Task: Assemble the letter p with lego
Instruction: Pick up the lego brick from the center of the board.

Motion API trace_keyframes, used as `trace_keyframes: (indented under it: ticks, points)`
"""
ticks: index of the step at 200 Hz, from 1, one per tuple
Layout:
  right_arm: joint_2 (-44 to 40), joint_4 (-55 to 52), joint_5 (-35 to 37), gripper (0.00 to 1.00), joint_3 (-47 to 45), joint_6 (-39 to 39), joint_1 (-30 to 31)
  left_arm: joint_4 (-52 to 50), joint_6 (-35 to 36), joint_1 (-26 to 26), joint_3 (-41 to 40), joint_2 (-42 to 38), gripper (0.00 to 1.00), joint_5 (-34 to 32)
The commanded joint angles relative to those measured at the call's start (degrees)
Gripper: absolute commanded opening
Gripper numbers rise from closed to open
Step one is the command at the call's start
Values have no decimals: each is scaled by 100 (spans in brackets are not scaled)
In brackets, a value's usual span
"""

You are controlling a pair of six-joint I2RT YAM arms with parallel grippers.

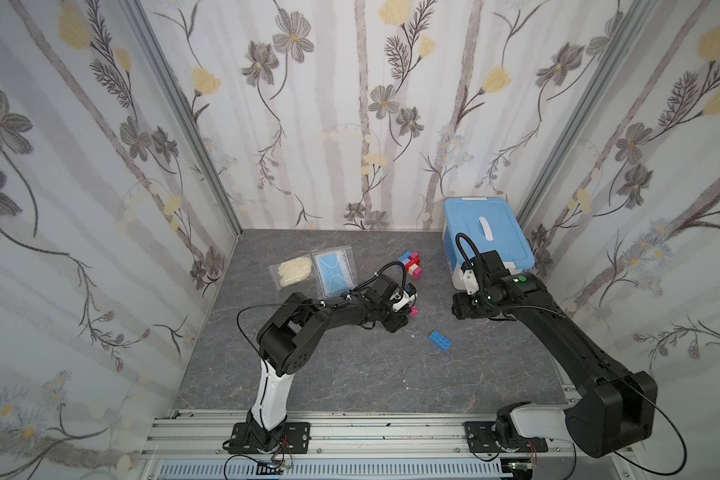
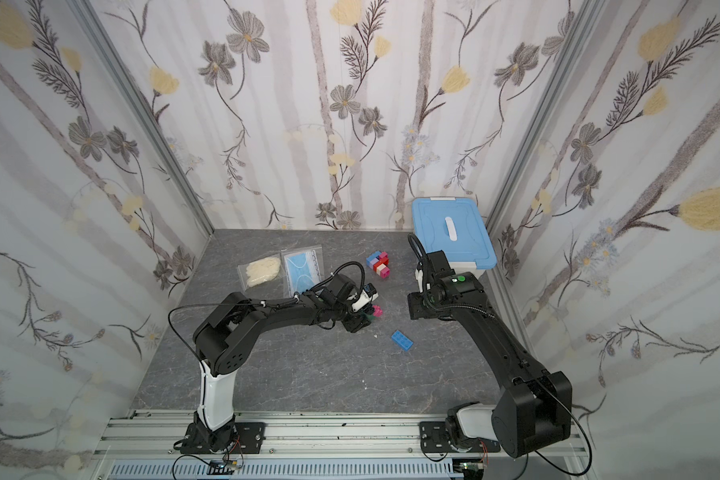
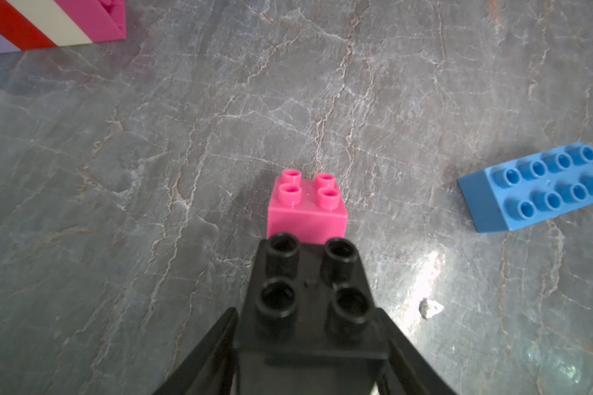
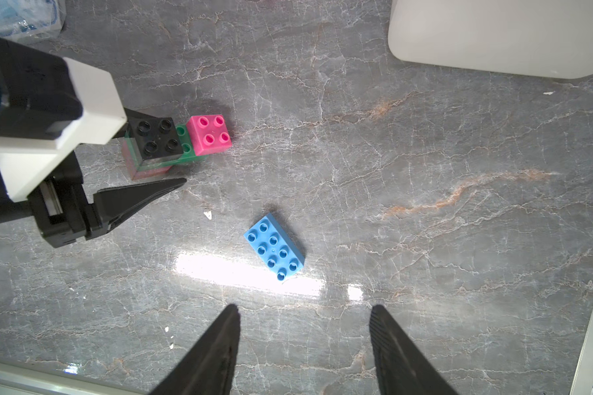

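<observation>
My left gripper (image 3: 306, 309) is open around a black square brick (image 3: 308, 290), one finger on either side of it. In the right wrist view that black brick (image 4: 154, 138) sits on a green long brick (image 4: 185, 147), and a pink square brick (image 4: 210, 134) sits on the green one's other end. A loose blue long brick (image 1: 441, 341) (image 4: 274, 246) lies flat, studs up, between the two arms. A joined group of blue, red, cream and pink bricks (image 1: 410, 264) (image 2: 378, 262) lies further back. My right gripper (image 4: 303, 314) hangs open and empty near the blue brick.
A white box with a blue lid (image 1: 487, 232) (image 2: 454, 228) stands at the back right, close behind the right arm. Two clear bags, one with pale gloves (image 1: 294, 270) and one with a blue mask (image 1: 334, 266), lie at the back left. Patterned walls enclose three sides.
</observation>
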Motion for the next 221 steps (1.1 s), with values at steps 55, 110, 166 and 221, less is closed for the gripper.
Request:
trace_keyframes:
  ticks: [55, 110, 166, 221]
  points:
    - [125, 254, -152, 61, -27, -212, -9, 264, 28, -4, -76, -141, 24, -106]
    - [257, 428, -603, 60, -440, -610, 125, 2185, -201, -110, -1586, -1296, 20, 149]
    - [1391, 335, 67, 61, -383, -660, 953, 2799, -640, -110, -2699, -2370, 19, 135]
    - [2001, 511, 353, 61, -368, -518, 1044, 3059, -890, -110, -3409, -3040, 17, 79]
